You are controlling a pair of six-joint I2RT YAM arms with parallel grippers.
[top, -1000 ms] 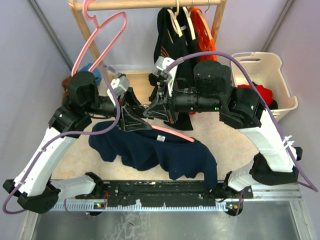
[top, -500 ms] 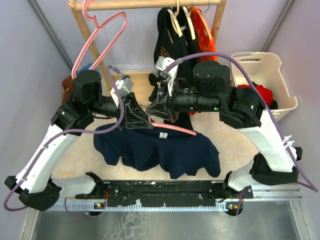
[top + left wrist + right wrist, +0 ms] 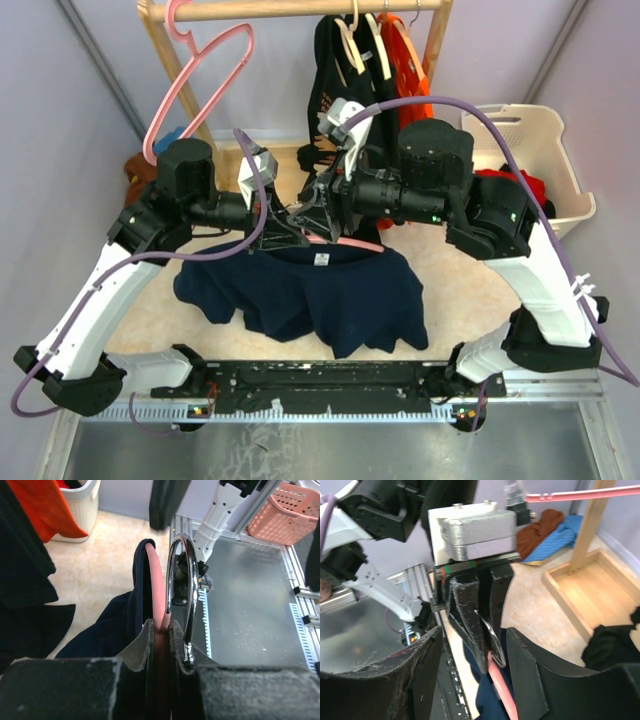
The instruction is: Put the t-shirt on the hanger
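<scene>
Here's where I stand: my left pincer (image 3: pixel 160 625) is clamped tight on the pink neck of the hanger (image 3: pixel 155 580), right at the foot of its silver hook (image 3: pixel 190 610), which curls up just beside my fingers. My right pincer (image 3: pixel 475 632) is spread wide, gripping nothing, with its two fingers straddling the left pincer and the hanger neck from the other side.

And the t-shirt (image 3: pixel 330 300)? It's on! From above, the navy cloth hangs below the spot where my two arms meet. The white neck label (image 3: pixel 320 260) sits close under the hanger's neck, and body and sleeves drop away toward the near side. In the left wrist view the navy fabric wraps over the pink shoulder and falls down its far side.

So the big job looks mostly done. What's left, I'd say, is the tidy-up. In the overhead view a run of the hanger's right arm shows bare pink along the collar line, so that shoulder may not be properly seated inside the shirt. The left shoulder is hidden under my left pincer, and I can't tell how it sits.

Next, I reckon, the free right pincer tugs the collar over that exposed arm while the left one holds everything steady.
</scene>
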